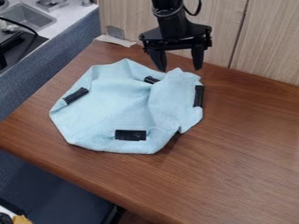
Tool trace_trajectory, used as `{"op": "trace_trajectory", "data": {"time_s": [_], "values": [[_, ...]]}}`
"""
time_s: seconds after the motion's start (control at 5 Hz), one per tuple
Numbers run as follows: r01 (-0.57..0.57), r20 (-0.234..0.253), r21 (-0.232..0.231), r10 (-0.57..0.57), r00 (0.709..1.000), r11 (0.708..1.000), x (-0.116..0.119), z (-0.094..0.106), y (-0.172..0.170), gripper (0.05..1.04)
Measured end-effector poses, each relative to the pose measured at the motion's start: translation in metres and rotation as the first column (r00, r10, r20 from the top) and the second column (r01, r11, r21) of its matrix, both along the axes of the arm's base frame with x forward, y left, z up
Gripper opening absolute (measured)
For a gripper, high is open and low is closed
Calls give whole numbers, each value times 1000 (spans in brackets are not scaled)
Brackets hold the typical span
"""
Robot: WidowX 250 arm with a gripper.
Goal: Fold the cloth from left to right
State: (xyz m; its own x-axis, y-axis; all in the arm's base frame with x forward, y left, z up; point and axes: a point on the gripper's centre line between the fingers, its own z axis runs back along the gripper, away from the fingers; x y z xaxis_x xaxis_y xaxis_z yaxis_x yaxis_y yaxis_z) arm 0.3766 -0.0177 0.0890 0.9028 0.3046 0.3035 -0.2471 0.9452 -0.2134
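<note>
Camera view: one pale blue cloth (116, 109), rumpled and partly folded, lying on the brown wooden table (245, 148), left of the view's centre. Four black patches (130, 135) on it: one near its front edge, one at either side, one toward the back. One black gripper (180, 69), pointing down over the cloth's far right edge, fingers spread. Behind, wood-grain panelling (269, 43); upper left, a grey sink (28, 18).

Matt, soft-textured cloth (119, 105) lies on a smooth, faintly glossy wooden table (245, 153).
</note>
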Motion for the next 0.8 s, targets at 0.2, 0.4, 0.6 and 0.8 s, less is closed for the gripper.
{"op": "trace_trajectory", "data": {"time_s": [0.2, 0.4, 0.6, 0.8], "values": [[-4, -32, -8, 4, 999, 1000, -2, -11, -1, 1001], [-1, -37, -50, -1, 999, 999, -7, -13, 5, 1001], [-29, -17, -70, 28, 999, 997, -16, -3, 32, 1001], [-120, -5, -92, 120, 993, 989, -34, -1, 62, 1001]]}}
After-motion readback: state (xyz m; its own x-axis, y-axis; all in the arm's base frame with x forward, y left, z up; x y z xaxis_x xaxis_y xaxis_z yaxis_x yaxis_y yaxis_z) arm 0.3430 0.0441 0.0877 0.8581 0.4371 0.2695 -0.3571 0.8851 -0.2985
